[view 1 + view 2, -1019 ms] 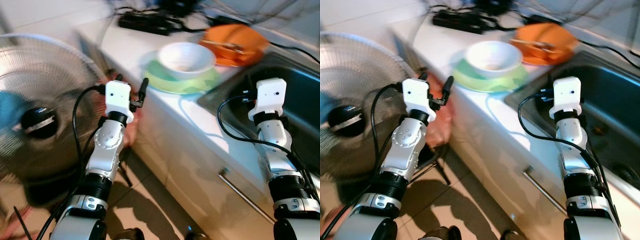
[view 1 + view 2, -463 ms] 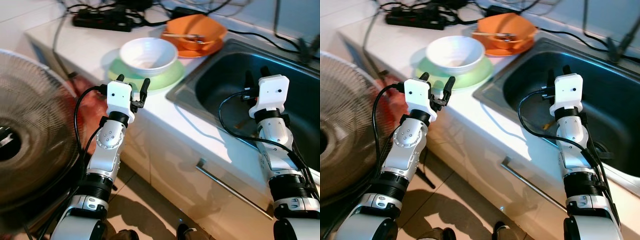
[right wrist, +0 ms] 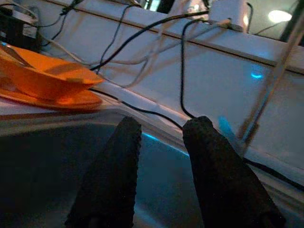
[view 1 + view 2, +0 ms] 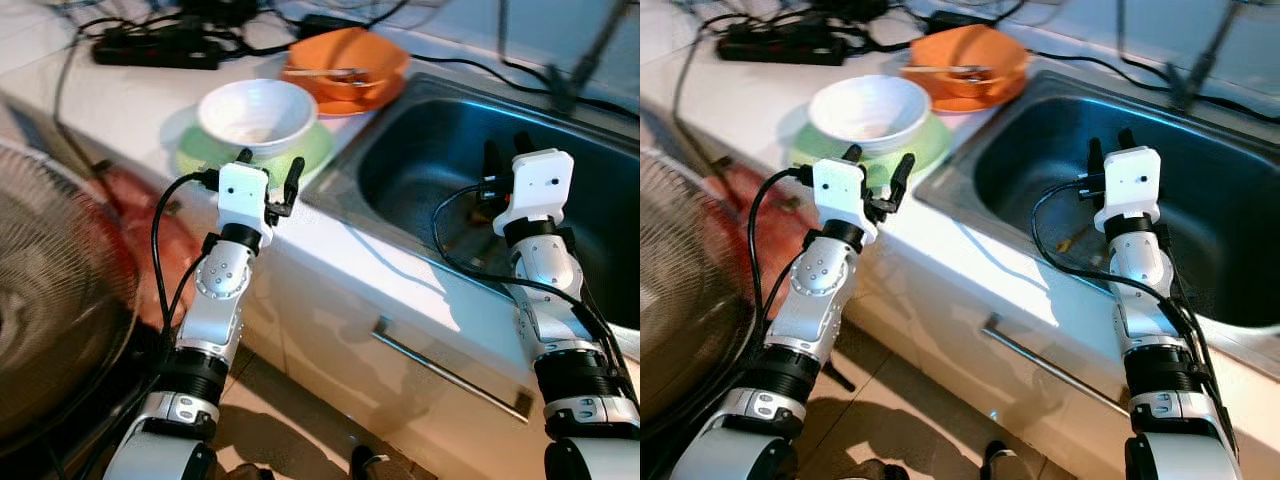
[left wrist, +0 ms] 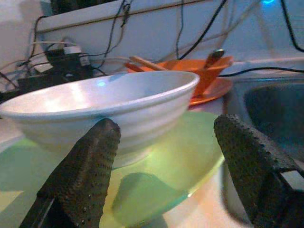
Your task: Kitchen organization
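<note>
A white bowl (image 4: pixel 255 113) sits upright on a pale green plate (image 4: pixel 305 150) on the worktop, just beside the sink. Behind them an orange bowl (image 4: pixel 350 62) rests on an orange plate (image 4: pixel 340 99), with utensils lying in it.

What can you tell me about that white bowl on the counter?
The white bowl is round, glossy, ceramic-looking, with faint ridges on its outer wall. It sits upright on a light green plate on the white counter, left of the sink. Its inside looks nearly empty, with a faint smudge. The left claw, open, is just before it, not touching.
</note>
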`<state>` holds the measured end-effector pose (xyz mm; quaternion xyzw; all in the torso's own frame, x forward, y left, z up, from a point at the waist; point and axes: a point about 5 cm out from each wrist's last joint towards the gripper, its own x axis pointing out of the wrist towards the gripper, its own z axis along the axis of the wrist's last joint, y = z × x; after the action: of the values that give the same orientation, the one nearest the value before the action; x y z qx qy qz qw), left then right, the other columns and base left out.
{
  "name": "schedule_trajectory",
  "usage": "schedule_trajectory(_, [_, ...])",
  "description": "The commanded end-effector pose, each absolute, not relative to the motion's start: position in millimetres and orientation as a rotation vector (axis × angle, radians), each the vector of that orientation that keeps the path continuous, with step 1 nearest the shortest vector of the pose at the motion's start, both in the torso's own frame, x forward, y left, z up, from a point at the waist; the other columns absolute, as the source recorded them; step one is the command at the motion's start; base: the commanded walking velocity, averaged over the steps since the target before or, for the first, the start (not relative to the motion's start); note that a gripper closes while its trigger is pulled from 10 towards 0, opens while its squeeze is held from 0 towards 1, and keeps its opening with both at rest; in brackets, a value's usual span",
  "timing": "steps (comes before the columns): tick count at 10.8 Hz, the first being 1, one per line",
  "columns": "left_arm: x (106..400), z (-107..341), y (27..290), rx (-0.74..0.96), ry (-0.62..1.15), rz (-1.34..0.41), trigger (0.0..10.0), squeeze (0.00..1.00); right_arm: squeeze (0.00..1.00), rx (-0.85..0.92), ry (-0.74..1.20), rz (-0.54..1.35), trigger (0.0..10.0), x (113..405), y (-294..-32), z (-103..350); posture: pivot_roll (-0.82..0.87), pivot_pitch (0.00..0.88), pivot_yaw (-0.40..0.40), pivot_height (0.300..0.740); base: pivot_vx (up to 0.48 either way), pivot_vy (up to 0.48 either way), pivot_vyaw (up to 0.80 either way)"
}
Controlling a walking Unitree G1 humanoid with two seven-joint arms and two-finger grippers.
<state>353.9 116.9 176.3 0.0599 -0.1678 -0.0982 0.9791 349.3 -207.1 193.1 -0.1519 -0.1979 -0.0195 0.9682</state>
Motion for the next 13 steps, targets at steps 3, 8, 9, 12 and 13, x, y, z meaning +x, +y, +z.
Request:
schedule_trajectory(3, [350.6,175.8,110.5,0.123,-0.344,-0.217,10.0,0.0,0.0,-0.292,-0.386,-0.028,10.0,345.3,-207.3,184.7,-0.04,0.101,0.027,0.74,0.0,0.0,-0.18])
schedule_trajectory(8, [349.3,175.4,107.9,0.11,-0.346,-0.232,10.0,0.0,0.0,-0.291,-0.38,-0.034,10.0,345.4,-209.8,184.5,-0.04,0.122,0.025,0.74,-0.092,0.0,0.0])
schedule_trajectory(9, [349.2,175.7,107.8,0.109,-0.347,-0.233,10.0,0.0,0.0,-0.292,-0.379,-0.034,10.0,345.5,-210.0,184.5,-0.04,0.122,0.025,0.74,-0.465,0.0,0.0])
schedule_trajectory(12, [349.3,176.5,108.1,0.107,-0.349,-0.232,10.0,0.0,0.0,-0.293,-0.378,-0.036,10.0,345.7,-210.6,184.5,-0.04,0.121,0.024,0.74,-0.11,0.0,0.0])
schedule_trajectory(13, [349.4,176.7,108.0,0.108,-0.35,-0.232,10.0,0.0,0.0,-0.294,-0.377,-0.036,10.0,345.7,-210.6,184.1,-0.04,0.121,0.024,0.74,0.0,0.0,0.0])
